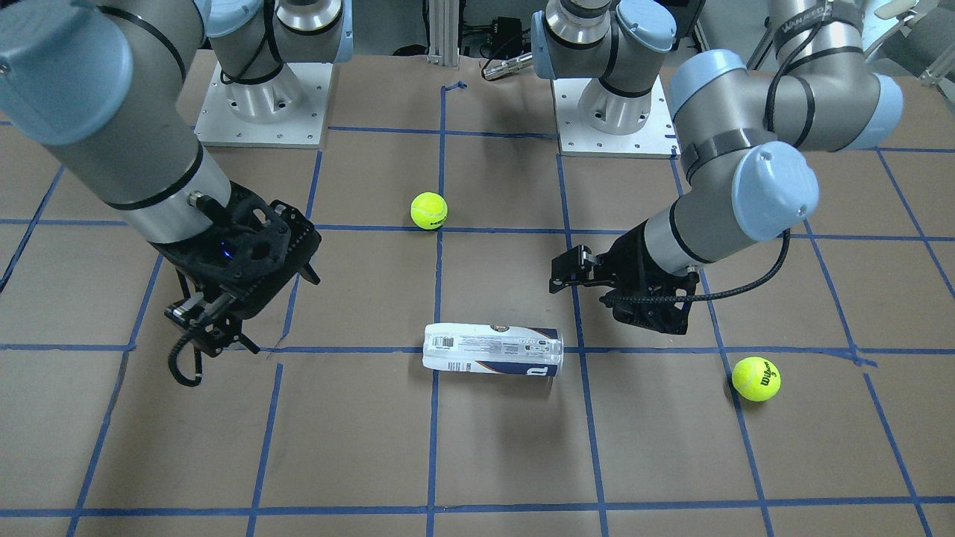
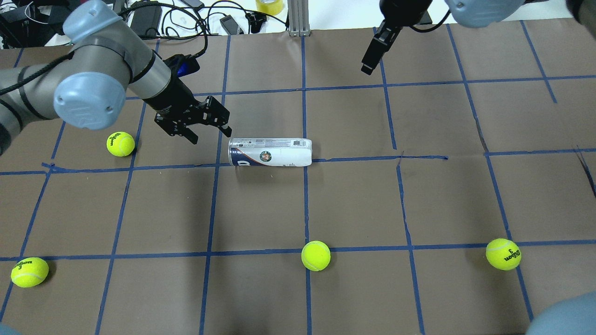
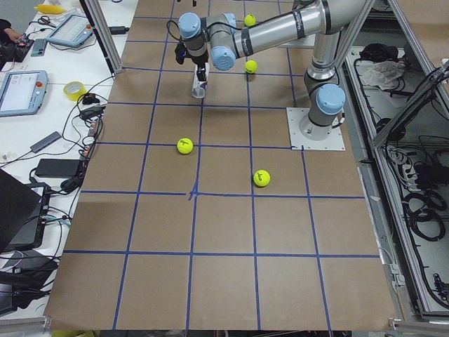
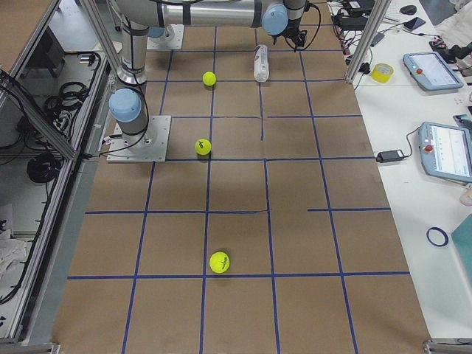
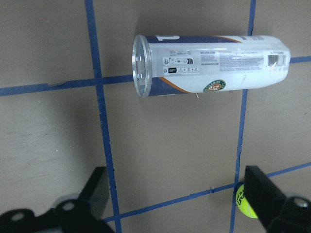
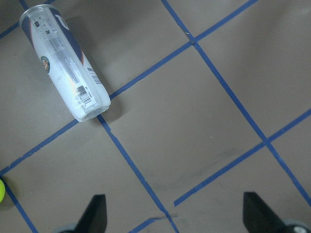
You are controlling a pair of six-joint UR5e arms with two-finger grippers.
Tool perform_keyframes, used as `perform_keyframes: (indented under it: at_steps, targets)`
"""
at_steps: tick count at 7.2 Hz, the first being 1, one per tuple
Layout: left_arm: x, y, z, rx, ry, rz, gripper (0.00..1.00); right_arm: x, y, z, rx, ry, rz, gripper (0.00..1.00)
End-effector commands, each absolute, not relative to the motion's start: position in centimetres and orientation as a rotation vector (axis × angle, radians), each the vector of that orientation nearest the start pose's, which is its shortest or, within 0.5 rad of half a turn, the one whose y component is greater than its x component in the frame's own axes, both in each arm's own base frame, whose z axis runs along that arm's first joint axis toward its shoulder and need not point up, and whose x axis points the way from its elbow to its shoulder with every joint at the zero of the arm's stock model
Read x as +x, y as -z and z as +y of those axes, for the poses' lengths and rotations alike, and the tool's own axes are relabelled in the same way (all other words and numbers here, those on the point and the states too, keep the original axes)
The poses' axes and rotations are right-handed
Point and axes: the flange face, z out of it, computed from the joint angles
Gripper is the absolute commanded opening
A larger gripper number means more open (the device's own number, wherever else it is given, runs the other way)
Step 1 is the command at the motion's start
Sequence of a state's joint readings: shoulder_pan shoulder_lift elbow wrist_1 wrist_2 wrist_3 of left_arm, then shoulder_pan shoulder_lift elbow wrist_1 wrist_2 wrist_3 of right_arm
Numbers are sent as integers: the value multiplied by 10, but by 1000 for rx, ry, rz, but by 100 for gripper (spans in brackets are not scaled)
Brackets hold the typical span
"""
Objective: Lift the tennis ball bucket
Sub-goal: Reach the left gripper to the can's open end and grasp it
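Note:
The tennis ball bucket (image 2: 270, 152) is a clear can with a white and navy label. It lies on its side on the brown table, and also shows in the front view (image 1: 492, 349). My left gripper (image 2: 208, 131) is open and empty, just left of and beyond the can's rimmed end, not touching it. The left wrist view shows the can (image 5: 209, 63) ahead of the spread fingers (image 5: 95, 194). My right gripper (image 2: 371, 63) hangs open and empty, well off to the can's far right. Its wrist view shows the can (image 6: 63, 63) at the upper left.
Yellow-green tennis balls lie loose: one beside my left arm (image 2: 120, 144), one near the front left (image 2: 29, 271), one front centre (image 2: 315, 255), one front right (image 2: 503, 254). Blue tape (image 2: 305, 116) grids the table. Cables and gear lie along the far edge.

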State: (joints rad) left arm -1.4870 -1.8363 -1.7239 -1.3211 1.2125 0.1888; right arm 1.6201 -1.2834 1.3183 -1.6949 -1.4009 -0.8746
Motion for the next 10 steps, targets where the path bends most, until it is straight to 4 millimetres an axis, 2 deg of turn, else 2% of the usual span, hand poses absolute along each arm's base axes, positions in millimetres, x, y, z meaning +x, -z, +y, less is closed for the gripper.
perform_keyframes:
  at_steps: [1, 3, 5, 6, 8, 9, 10]
  targets:
    - [-123, -251, -581, 222, -251, 3546, 100, 171, -485, -602, -1181, 258, 2796, 100]
    - [-127, -218, -589, 246, -296, 3601, 100, 158, -521, -585, -1114, 326, 2893, 100]
    - [-133, -199, -591, 224, -348, 3660, 99, 158, -522, -577, -852, 294, 2970, 100]
    - [-138, -198, -592, 203, -346, 3716, 77, 157, -520, -576, -719, 277, 2997, 100]
    - [-141, -212, -591, 184, -304, 3758, 11, 154, -534, -558, -458, 226, 3037, 100]
    - [-147, -221, -591, 161, -284, 3817, 0, 146, -542, -549, -443, 217, 3114, 100]
    - [-153, -230, -591, 103, -280, 3853, 0, 143, -543, -548, -410, 212, 3139, 100]
